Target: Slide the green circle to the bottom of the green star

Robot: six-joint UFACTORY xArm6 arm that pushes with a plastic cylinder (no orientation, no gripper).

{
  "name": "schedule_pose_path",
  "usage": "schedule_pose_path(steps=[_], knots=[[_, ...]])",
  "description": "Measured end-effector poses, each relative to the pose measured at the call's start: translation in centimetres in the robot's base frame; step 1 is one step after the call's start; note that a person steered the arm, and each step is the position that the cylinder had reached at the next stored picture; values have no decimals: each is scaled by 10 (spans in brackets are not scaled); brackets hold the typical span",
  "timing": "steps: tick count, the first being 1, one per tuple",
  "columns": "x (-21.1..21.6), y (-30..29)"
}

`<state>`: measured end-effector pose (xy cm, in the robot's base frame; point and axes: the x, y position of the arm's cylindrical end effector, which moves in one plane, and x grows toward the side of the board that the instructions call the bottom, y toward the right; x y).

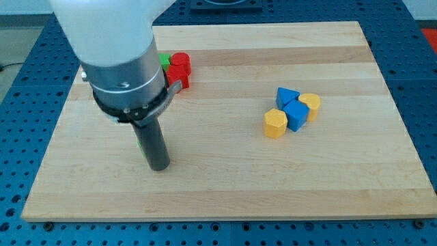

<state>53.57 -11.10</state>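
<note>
Single view of a pale wooden worktop point(225, 184) on a blue perforated base. The arm's grey cylindrical body fills the view's upper left; from it a dark rod descends, and my tip point(159, 167) meets the worktop left of centre, toward the view's bottom. There are no jaws on this rig, so nothing opens, shuts or is held; the tip can only push.

A thin green sliver point(139, 145) shows against the rod's left edge, just above the tip. It is probably the green circle, touching or just beside the rod, though most of it is hidden and the shape cannot be confirmed. A second green patch point(164, 60) shows at the arm body's right edge, beside the red blocks point(180, 68) near the view's top left; this may be the green star, also largely hidden.

Well apart, right of centre, lies a cluster: a blue triangle point(287, 96), a blue cube point(296, 115), a yellow block point(311, 104) at its right, and a yellow hexagon point(275, 124) at its left.

Handling, by judgement: the circle looks small, rigid and light, and should slide readily on smooth wood. Its round side may slip off the tip unless contact runs through its centre, on the side facing away from the star.
</note>
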Motion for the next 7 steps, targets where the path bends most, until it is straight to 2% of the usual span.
schedule_pose_path(steps=[2,7], knots=[[-28,-40],[-139,-57]])
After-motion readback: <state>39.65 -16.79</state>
